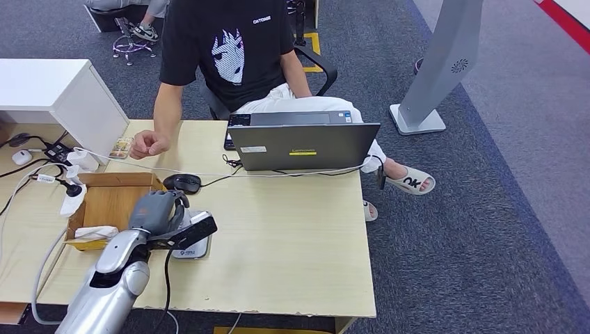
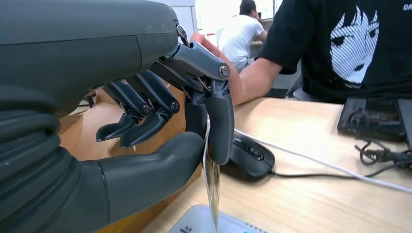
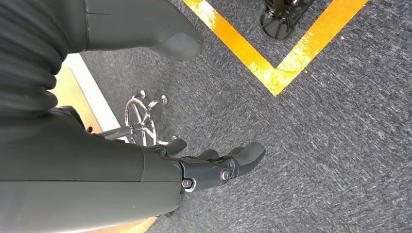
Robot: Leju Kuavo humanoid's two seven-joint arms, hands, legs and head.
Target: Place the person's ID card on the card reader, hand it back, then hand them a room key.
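Your left hand (image 2: 160,126) pinches the card (image 2: 212,187) on edge between thumb and a finger, other fingers curled loosely, right above the reader (image 1: 189,245). The reader sits near the table's (image 1: 292,236) front edge, a box (image 1: 111,202) touching its left, a mouse (image 1: 182,183) just behind, bare wood to its right. The person's hand (image 1: 148,144) rests beyond the box. Your right hand (image 3: 214,167) hangs empty over grey carpet (image 3: 320,145), fingers loosely extended.
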